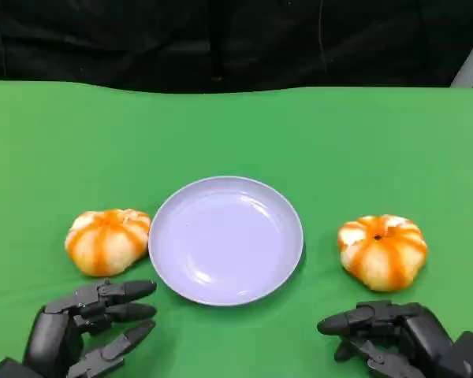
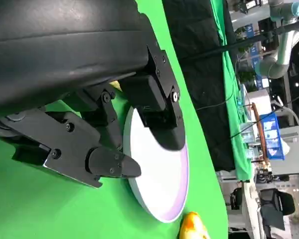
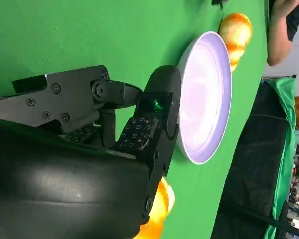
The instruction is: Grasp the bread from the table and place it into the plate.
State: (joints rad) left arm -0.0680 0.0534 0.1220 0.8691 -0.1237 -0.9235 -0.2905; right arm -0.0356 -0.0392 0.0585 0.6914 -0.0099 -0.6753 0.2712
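A green tabletop [image 1: 55, 142] runs back to a black curtain [image 1: 221, 39], and both black hands sit at its near edge with a pale lilac plate [image 1: 225, 239] between and just beyond them. The left hand [image 1: 87, 327] lies low on the cloth with its fingers [image 1: 130, 291] spread apart and pointing toward the plate, holding nothing. Just ahead of this hand, close to its fingertips but not touching them, sits one bread roll [image 1: 108, 240], round, pale and striped with orange; its right side lies against the plate's rim. The right hand [image 1: 398, 335] is likewise open and empty, its fingers [image 1: 351, 321] stretched inward toward the plate. A second bread roll [image 1: 382, 250], of the same kind with a dark spot on top, rests just ahead of this hand, a little apart from the plate's rim. The plate holds nothing. In the left wrist view the left hand's fingers [image 2: 154, 102] reach over the plate's edge [image 2: 159, 209], with a bit of orange bread [image 2: 192, 226] beyond it. In the right wrist view a person's arm [image 3: 281, 30] shows past the far bread roll [image 3: 235, 31].
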